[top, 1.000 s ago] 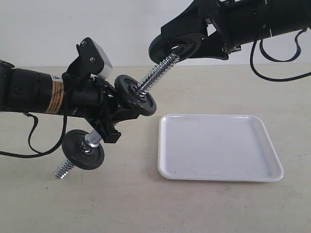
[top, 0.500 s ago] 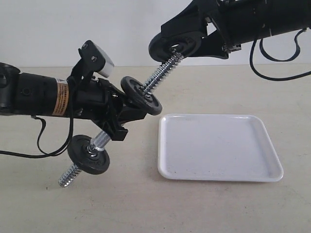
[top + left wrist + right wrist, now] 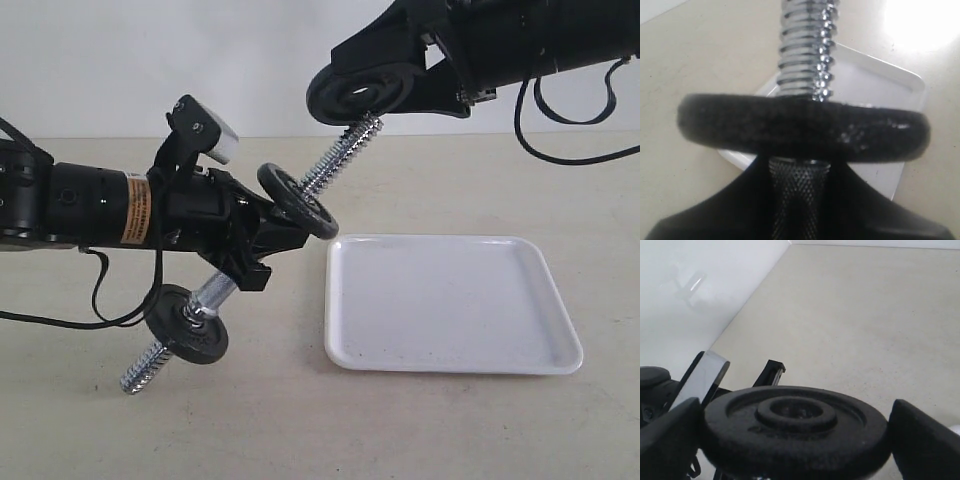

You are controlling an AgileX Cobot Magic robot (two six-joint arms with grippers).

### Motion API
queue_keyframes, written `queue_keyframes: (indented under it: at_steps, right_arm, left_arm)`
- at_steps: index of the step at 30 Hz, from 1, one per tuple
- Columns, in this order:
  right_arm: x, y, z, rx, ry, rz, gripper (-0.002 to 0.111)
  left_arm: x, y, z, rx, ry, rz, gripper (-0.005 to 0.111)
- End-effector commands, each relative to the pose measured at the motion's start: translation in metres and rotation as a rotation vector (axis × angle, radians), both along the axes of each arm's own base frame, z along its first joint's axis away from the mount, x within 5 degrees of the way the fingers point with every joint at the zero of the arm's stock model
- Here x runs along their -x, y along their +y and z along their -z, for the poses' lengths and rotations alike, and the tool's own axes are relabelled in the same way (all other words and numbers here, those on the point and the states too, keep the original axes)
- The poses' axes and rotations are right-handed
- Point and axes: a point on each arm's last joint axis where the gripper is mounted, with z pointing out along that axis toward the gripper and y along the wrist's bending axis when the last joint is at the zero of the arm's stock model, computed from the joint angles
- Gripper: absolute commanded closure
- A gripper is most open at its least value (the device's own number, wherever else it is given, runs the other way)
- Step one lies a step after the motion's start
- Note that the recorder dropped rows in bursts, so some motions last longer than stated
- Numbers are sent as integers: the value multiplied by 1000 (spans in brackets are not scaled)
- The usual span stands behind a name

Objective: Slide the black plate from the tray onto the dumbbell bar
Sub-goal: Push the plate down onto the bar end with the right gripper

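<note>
"What's moved?"
"The left gripper [image 3: 258, 243], clamped on the dumbbell bar [image 3: 213, 291] at its knurled middle, has shifted right."
"And the bar's line?"
"It slants up-right, threaded tip just under the black plate [image 3: 795, 426], which the right gripper [image 3: 366, 88] pinches in the air. One bar, two discs [image 3: 297, 201] on it, one tray [image 3: 450, 366]."

The black cylindrical left arm [image 3: 60, 205] is banded with an orange printed label [image 3: 135, 208]. A white-faced wrist camera [image 3: 214, 138] is carried on a black screwed bracket [image 3: 181, 120]. A thin black cable [image 3: 94, 290] is looped beneath. The black right arm [image 3: 540, 40] is trailed by a second black cable [image 3: 519, 125]. On the right gripper [image 3: 796, 437], matte black wedge-shaped fingers [image 3: 925, 440] are noted.
</note>
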Motion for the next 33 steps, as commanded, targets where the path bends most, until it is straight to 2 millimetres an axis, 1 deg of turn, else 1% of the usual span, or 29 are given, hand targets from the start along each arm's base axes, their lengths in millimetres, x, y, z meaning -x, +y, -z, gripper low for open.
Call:
queue_keyframes:
  at_steps: [1,6,11,18,27,33]
  right_arm:
    - [-1,-1,-13,-43,-36,39,108]
    - [-5,-3,-13,-34,-47,83,108]
    - [-5,-3,-13,-34,-47,83,108]
    - [-3,-2,-13,-41,-42,62,108]
    - [-1,-1,-14,-46,-39,47,108]
    - [-1,-1,-13,-41,-39,44,108]
  left_arm:
    - [1,-10,-41,249,-88,55,102]
    - [2,-11,-44,277,-92,62,102]
    - [-2,-10,-48,322,-109,17,102]
    - [-2,-10,-48,324,-108,15,102]
    - [-6,-8,-51,360,-111,-44,102]
    - [-6,-7,-51,360,-116,-45,102]
